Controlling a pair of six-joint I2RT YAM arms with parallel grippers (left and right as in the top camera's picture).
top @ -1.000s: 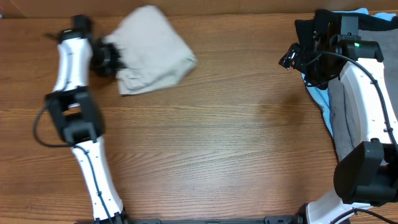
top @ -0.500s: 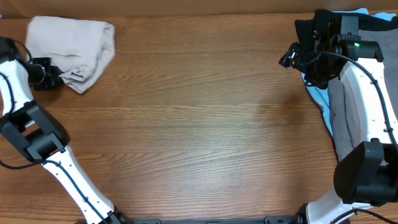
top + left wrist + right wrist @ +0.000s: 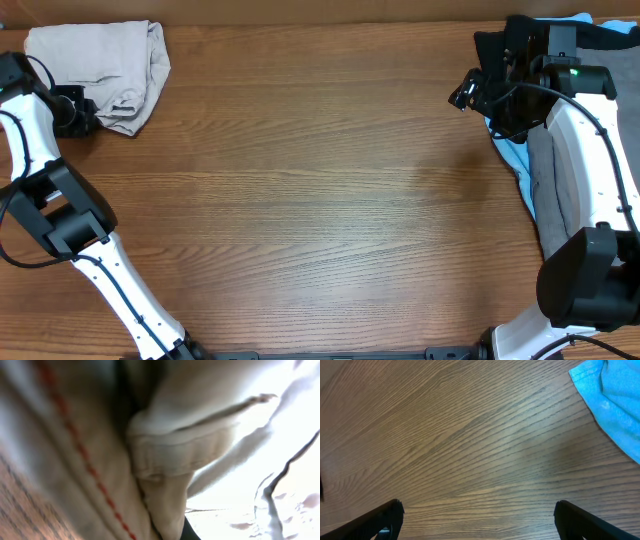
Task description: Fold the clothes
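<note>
Two arms are seen at the wooden worktop (image 3: 320,200), one at each side. At the left, the left arm is stretched from its base at the near edge up and outward to a bent black elbow. From the elbow its white forearm is carried on toward the far left corner. Its wrist is turned to the right there, so that the left pincer (image 3: 97,115) is laid against the near edge of the shorts (image 3: 100,65). That pincer is closed on a fold of the cloth. In the left wrist view almost everything is filled by blurred pale fabric (image 3: 175,450), with a thick hem bunched at the middle and a line of red stitching (image 3: 75,445) running down the left.

The shorts are folded into a compact bundle in the far left corner of the worktop, well apart from the other garments.

At the right, the right arm is raised from its base along the right edge, and its wrist is bent to the left. The right pincer (image 3: 468,95) is held above bare wood with its jaws spread wide and nothing between them (image 3: 477,522). Beside and beneath that arm a light-blue garment (image 3: 510,150), a grey garment (image 3: 545,170) and a black garment (image 3: 600,35) are piled.
</note>
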